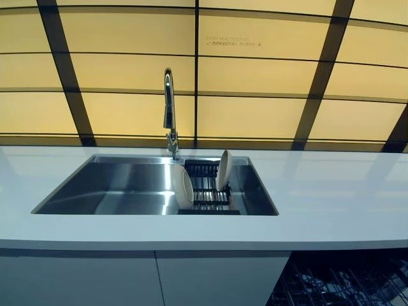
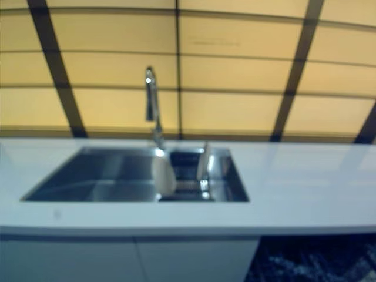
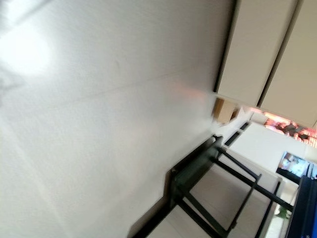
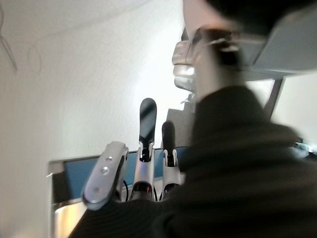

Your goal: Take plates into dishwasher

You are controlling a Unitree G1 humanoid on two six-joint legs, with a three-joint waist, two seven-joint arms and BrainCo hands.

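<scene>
Two plates stand on edge in the dark rack (image 1: 205, 189) at the right end of the sink (image 1: 115, 185): the near plate (image 1: 183, 187) leans at the rack's left side, the far plate (image 1: 224, 169) stands toward the back right. The dishwasher rack (image 1: 338, 284) shows below the surface (image 1: 331, 197), to the right. Our right hand (image 4: 148, 163) appears only in its wrist view, fingers (image 4: 147, 121) straight and holding nothing; no plate shows past them. Our left hand appears in no view. We judge the right arm nearer, since the plates sit right of centre, their faces turned sideways.
</scene>
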